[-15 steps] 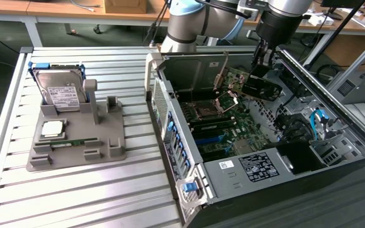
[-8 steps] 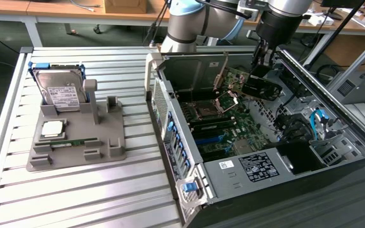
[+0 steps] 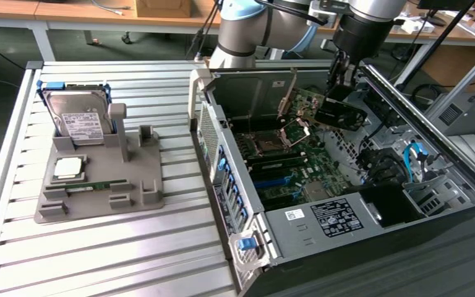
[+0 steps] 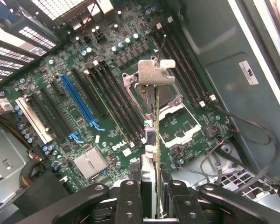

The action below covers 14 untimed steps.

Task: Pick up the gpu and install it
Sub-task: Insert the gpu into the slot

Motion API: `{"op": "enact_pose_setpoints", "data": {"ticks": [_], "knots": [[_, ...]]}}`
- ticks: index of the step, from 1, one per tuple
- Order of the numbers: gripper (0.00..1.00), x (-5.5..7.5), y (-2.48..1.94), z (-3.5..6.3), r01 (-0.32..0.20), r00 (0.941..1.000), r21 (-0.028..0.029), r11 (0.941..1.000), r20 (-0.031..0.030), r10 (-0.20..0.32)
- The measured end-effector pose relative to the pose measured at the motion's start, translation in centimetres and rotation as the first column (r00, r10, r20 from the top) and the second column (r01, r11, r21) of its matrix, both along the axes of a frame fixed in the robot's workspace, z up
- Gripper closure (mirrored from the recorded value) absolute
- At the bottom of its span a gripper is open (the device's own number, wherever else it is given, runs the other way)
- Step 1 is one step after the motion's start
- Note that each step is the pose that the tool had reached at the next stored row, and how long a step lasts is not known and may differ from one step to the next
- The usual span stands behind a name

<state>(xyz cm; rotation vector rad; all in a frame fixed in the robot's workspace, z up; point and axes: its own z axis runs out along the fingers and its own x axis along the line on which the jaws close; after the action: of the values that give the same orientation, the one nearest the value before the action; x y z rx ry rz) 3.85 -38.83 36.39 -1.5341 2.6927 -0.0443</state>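
1. Jaws of the gripper (image 4: 155, 186) are clamped on the gpu (image 4: 157, 116), held edge-on above the motherboard (image 4: 79, 102).
2. Slatted metal table (image 3: 97, 260) carries the open computer case (image 3: 221, 130); wooden benches (image 3: 72, 9) stand behind.
3. Arm (image 3: 250, 28) reaches down into the case.
4. Grey holder (image 3: 97, 198) holds a hard drive (image 3: 77, 120) upright.

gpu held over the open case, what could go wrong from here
The gripper pinches the thin dark gpu card with a silver bracket by one edge, so it may tilt or slip. It seems to hang over the open metal cpu socket, away from the long blue slot; lowering here could strike the socket.
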Motion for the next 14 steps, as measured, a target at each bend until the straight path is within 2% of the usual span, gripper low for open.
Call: {"op": "enact_pose_setpoints", "data": {"ticks": [14], "knots": [[0.73, 0.0, 0.0, 0.0, -0.041, 0.9992, -0.0018, 0.9992, -0.0001, 0.041]]}}
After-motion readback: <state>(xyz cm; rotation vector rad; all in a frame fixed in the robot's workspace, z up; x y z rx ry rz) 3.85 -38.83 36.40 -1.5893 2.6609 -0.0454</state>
